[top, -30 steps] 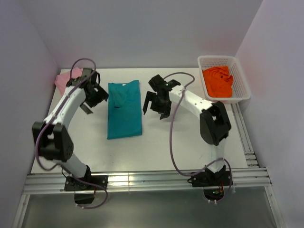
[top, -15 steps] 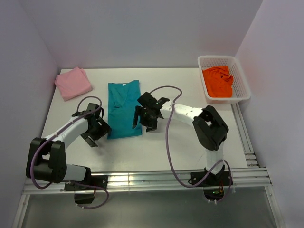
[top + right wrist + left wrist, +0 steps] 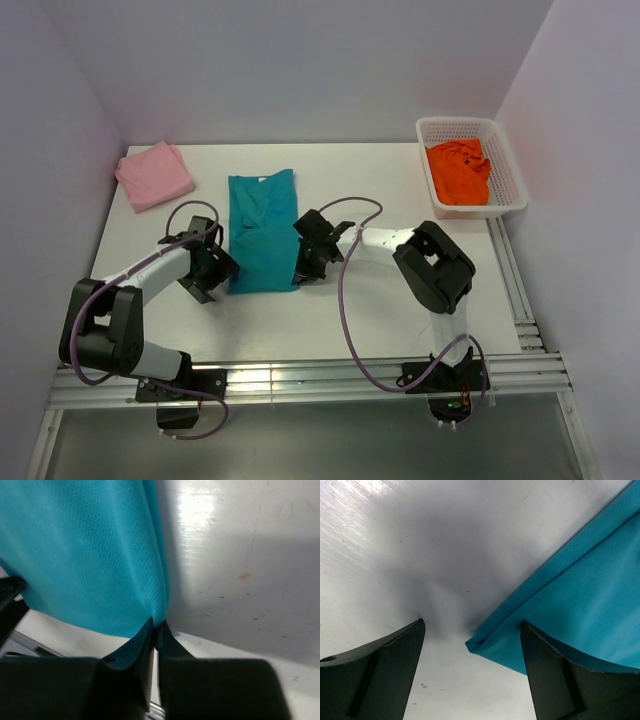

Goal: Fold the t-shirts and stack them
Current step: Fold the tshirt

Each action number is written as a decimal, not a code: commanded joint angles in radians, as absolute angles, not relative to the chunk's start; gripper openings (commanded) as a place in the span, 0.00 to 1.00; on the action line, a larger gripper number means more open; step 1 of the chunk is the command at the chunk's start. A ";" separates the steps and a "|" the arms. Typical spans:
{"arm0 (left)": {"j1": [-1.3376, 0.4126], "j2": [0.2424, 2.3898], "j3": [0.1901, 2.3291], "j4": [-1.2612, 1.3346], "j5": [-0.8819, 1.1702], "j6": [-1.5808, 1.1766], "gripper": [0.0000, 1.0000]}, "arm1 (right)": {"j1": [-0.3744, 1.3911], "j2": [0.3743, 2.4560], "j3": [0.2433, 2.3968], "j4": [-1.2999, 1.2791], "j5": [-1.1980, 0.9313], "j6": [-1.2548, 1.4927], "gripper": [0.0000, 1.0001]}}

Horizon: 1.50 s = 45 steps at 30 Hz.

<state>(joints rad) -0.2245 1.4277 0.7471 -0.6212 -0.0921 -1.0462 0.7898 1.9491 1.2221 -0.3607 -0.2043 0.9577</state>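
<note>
The teal t-shirt (image 3: 260,230) lies folded into a long strip at the table's middle. At its near right corner my right gripper (image 3: 297,276) is shut, pinching the teal hem (image 3: 150,607) between its fingertips. My left gripper (image 3: 218,278) is low at the near left corner, jaws open and straddling the teal corner (image 3: 485,642); its right finger (image 3: 570,680) overlaps the cloth. A folded pale pink t-shirt (image 3: 153,174) rests at the far left. The orange t-shirt (image 3: 458,171) lies crumpled in the basket.
A white mesh basket (image 3: 505,160) stands at the far right corner of the white table (image 3: 390,320). Purple walls close in on the left, back and right. Metal rails run along the near edge.
Both arms dropped from beside the shirt's collar end to its near corners. The right gripper closed on the teal hem; the left narrowed slightly around the other corner.
</note>
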 commanded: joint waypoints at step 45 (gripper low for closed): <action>-0.391 0.857 0.761 -1.037 -0.066 -1.244 0.00 | 0.916 1.433 1.052 -0.793 -0.052 1.035 0.00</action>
